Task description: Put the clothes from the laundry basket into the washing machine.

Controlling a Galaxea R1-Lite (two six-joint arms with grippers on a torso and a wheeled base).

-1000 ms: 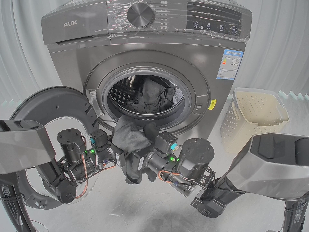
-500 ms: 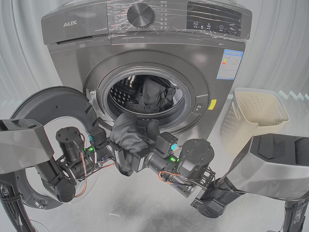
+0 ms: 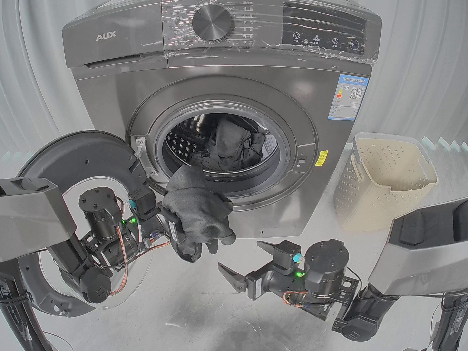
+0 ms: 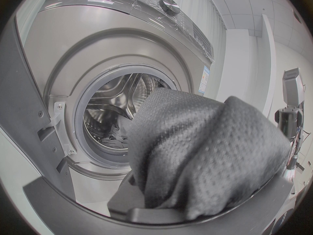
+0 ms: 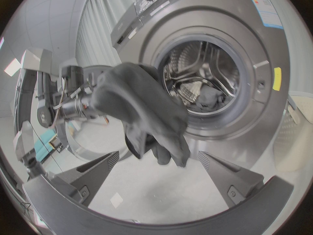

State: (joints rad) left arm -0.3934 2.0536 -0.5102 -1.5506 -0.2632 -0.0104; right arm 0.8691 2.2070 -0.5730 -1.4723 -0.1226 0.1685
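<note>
Dark garment (image 3: 197, 203) in left claw (image 3: 191, 237)

The left arm (image 3: 105, 240) and right arm (image 3: 336, 274) have angular light-grey shells (image 3: 29, 218) higher up. Below these are black cylindrical joints (image 3: 97, 205) with rings of small screws on their round caps. Orange-brown cables (image 3: 119, 264) loop past green lights (image 3: 130, 221) and teal plugs (image 3: 130, 204). The right gripper (image 3: 239, 257) has dark grey wedge-shaped fingers (image 5: 228, 180) with dimpled pads.

The washing machine (image 3: 122, 93) carries a logo (image 3: 106, 36) on its drawer (image 3: 136, 28), plus a blue-topped label (image 3: 348, 97) and a yellow sticker (image 3: 321, 158).
</note>
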